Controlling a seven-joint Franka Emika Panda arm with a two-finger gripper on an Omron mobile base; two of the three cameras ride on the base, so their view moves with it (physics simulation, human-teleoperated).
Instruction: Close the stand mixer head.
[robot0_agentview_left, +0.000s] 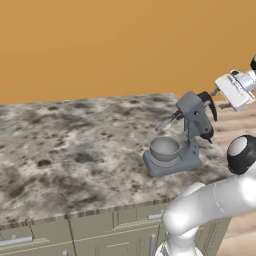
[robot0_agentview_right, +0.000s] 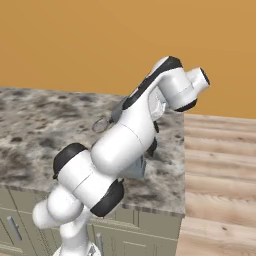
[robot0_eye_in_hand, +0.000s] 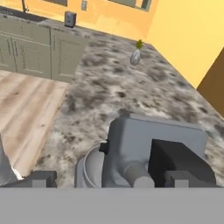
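The stand mixer head (robot0_agentview_left: 192, 107) is sitting tilted up over its bowl (robot0_agentview_left: 164, 148) near the table's (robot0_agentview_left: 75, 150) right front corner, while the end effector (robot0_eye_in_hand: 109, 180) is hovering just behind it, fingers looking spread wide apart, holding nothing.

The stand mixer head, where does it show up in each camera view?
Left base view: stand mixer head right of centre, tilted up above the bowl.
Right base view: mostly hidden behind the arm; its whisk peeks out left of centre.
Hand view: lower centre, seen from above.
Shared landmark: the marbled counter.
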